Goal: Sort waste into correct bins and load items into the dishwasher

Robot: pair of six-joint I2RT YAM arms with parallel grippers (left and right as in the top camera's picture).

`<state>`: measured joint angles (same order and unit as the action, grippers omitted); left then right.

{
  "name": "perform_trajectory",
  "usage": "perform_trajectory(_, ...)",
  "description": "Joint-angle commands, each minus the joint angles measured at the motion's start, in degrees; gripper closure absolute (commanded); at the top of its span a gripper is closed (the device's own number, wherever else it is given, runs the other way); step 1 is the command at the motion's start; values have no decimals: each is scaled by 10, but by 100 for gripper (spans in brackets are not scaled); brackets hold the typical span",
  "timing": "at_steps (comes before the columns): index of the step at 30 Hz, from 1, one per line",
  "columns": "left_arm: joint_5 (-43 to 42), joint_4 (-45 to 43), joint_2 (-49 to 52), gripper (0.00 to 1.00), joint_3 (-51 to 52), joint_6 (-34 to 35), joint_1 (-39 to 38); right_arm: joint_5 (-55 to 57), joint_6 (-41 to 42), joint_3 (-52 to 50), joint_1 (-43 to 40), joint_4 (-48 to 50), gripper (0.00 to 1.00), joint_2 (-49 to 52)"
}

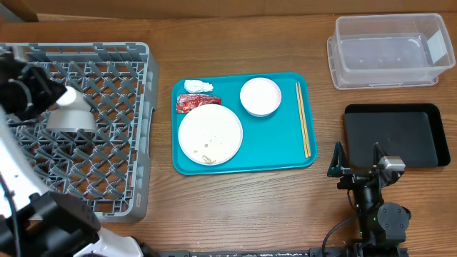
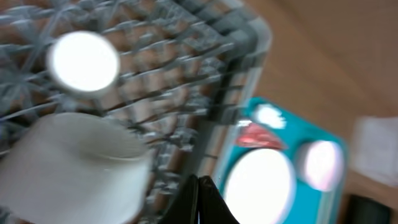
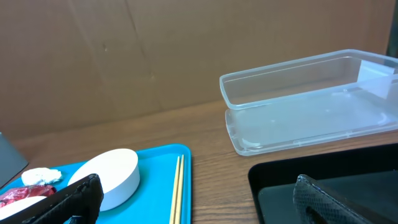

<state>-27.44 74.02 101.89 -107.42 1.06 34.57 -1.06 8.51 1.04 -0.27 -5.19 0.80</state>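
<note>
My left gripper (image 1: 48,94) (image 2: 199,198) is shut on nothing above the grey dishwasher rack (image 1: 114,153) (image 2: 180,68). Below it in the rack stand an upturned light grey bowl (image 1: 69,118) (image 2: 78,171) and a small white cup (image 2: 84,61). The teal tray (image 1: 285,153) carries the white plate (image 1: 211,134) (image 2: 258,183) with rice scraps (image 1: 207,155), the white bowl (image 1: 260,96) (image 3: 109,171), chopsticks (image 1: 303,118) (image 3: 177,190), a tissue (image 1: 198,86) and a red wrapper (image 1: 194,103). My right gripper (image 1: 357,160) (image 3: 199,199) is open at the black tray's near-left corner.
The clear tub (image 1: 389,50) (image 3: 305,99) stands at the back right, with the black tray (image 1: 396,134) (image 3: 323,180) just in front of it. Bare wood lies between the rack and the teal tray. The left wrist view is blurred.
</note>
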Motion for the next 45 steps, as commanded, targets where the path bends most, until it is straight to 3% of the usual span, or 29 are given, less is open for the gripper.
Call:
perform_trajectory(1, 203, -2, 21, 96, -7, 61, -23, 4, -4, -6, 3, 3, 0, -6)
perform_trajectory(4, 252, -2, 36, 96, -7, 78, -37, 4, -4, -6, 3, 3, 0, -6)
perform_trajectory(19, 249, 85, 131, 96, -6, 80, -42, 4, -4, -6, 3, 4, 0, -6)
perform_trajectory(36, 285, 224, 56, 96, -118, 84, -12, 4, -4, -6, 3, 3, 0, -6)
perform_trajectory(45, 251, 155, -9, 96, -118, 113, -12, 4, -4, -6, 3, 4, 0, -6)
